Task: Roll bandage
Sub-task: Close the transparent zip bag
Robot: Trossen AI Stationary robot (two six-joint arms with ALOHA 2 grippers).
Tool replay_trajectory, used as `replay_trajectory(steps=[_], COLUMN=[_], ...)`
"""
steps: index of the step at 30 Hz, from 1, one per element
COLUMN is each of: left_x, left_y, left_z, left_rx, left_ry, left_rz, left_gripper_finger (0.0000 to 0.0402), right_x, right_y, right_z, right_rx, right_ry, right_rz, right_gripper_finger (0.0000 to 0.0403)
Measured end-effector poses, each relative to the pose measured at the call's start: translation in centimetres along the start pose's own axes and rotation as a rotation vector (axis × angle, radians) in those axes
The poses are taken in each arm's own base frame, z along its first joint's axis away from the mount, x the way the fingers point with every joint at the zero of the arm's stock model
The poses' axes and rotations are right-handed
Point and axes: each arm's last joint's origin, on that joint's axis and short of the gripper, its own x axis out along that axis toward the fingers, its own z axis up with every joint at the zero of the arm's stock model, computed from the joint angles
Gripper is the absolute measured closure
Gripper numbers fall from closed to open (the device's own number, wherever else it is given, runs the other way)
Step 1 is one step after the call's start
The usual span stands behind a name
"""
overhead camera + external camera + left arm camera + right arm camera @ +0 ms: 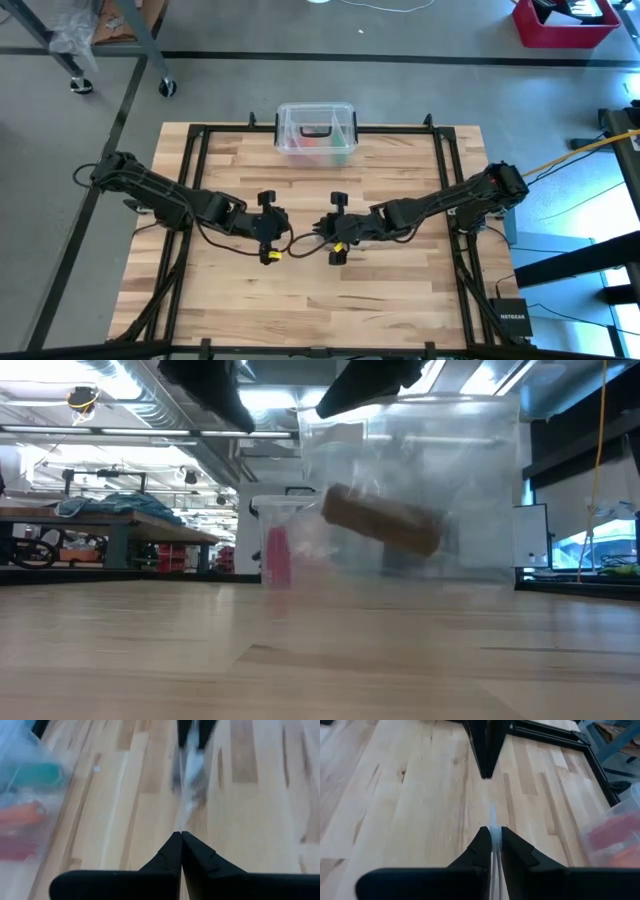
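The bandage (385, 520) is a small brown roll lying tilted inside a clear plastic bag (450, 450). The bag hangs above the middle of the table. My left gripper (287, 243) and my right gripper (318, 233) face each other close together over the table's centre, both shut, but only my right one on the bag's top. In the left wrist view the bag's thin clear edge (189, 775) hangs from the other gripper, beyond my left gripper's empty fingertips. In the right wrist view my right gripper (492, 831) has the plastic between its fingertips. My left gripper is shut on nothing just beside the bag, slanting down from the table's left. The bag hangs below my right gripper's fingers, clear of the table. My right gripper pinches the bag's upper edge (492, 817) between its two fingers, slanting down from the table's right. A thin layer of plastic shows between its fingertips, and the bag hangs below with the roll in it.
A clear plastic box (316, 132) with a black handle and coloured things inside stands at the middle of the table's far edge. A black frame (445, 180) runs around the wooden tabletop. Bare wood lies in front of both grippers.
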Motion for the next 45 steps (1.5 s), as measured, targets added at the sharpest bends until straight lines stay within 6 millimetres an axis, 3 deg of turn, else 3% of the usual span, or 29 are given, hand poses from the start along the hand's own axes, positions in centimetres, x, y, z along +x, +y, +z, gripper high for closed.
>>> replay_trajectory(steps=[7,17,23,32,40,45], left_x=[-0.1,0.5,2.2,3.8,4.2,4.2], left_y=[-0.2,-0.5,-1.0,-0.5,-0.4,-0.2], left_z=[0.9,1.9,2.1,2.1,2.0,2.0], left_rx=[-0.039,-0.039,0.016,0.063,0.107,0.105], left_ry=[-0.088,-0.202,-0.208,-0.184,-0.178,-0.184], left_rz=[-0.019,-0.025,-0.012,0.019,0.065,0.198], left_gripper_finger=[0.0394,0.0297,0.0277,0.0299,0.0388,0.0398], right_x=[0.0,0.0,0.0,0.0,0.0,0.1], right_y=[0.0,0.0,0.0,0.0,0.0,-0.2], right_z=[-0.1,-0.2,-0.2,-0.2,-0.3,-0.2], right_rx=[0.003,0.016,0.016,0.017,0.017,0.026], right_ry=[0.014,0.025,0.025,0.025,0.026,0.020], right_rz=[0.019,0.019,0.019,0.018,0.017,-0.017], right_gripper_finger=[0.0365,0.0367,0.0365,0.0364,0.0364,0.0364])
